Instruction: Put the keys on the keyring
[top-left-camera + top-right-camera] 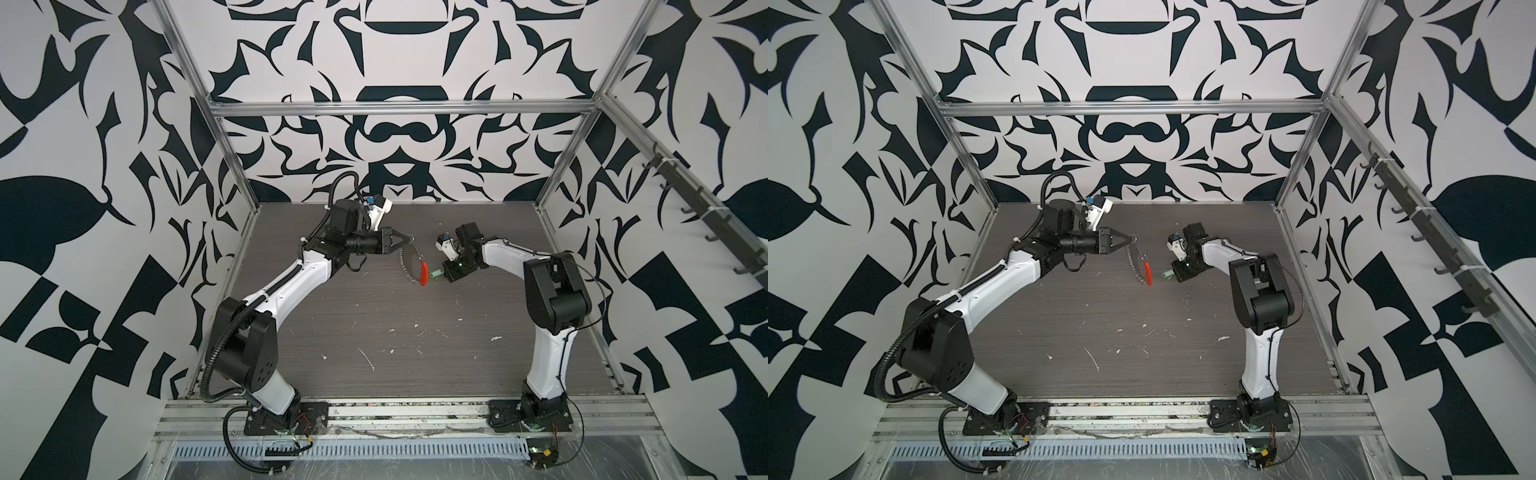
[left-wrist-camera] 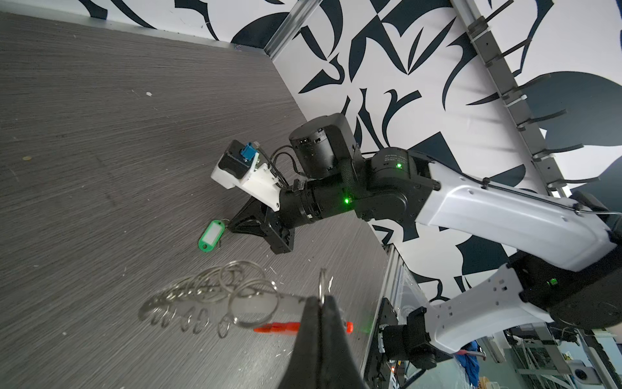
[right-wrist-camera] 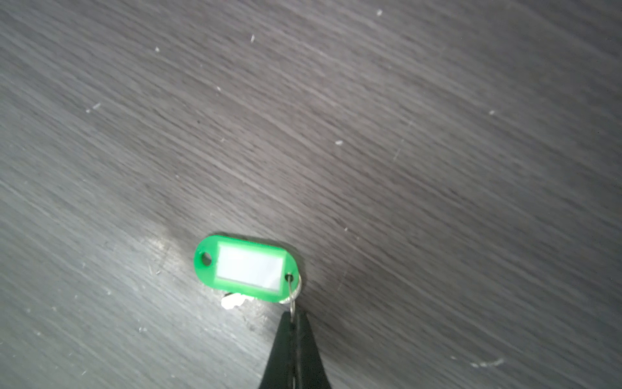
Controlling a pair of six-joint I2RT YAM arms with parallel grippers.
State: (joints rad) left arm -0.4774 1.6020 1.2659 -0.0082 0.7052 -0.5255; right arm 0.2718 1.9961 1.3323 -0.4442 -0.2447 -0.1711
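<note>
Right wrist view: the right end effector (image 3: 294, 316) was seen clenched on the keys (image 3: 249, 266), its jaws pinched together on the small split ring (image 3: 292, 296) threaded through one end hole of the green oblong tag. A white label panel (image 3: 250, 267) was set in the tag, and a silvery piece (image 3: 232, 300) was partly hidden beneath it. The tag was held flat against or just above the grey table (image 3: 404, 134); which of the two could not be told.

In the left wrist view the left end effector (image 2: 321, 299) was likewise clamped shut, gripping the keyring (image 2: 188, 293), from whose wire many small silvery rings and a red segment (image 2: 279, 327) were hung.

In both top views the keys were found just beside the keyring (image 1: 402, 259), on the side of its red segment and apart from it. The left end effector was held at the keyring's opposite end.
</note>
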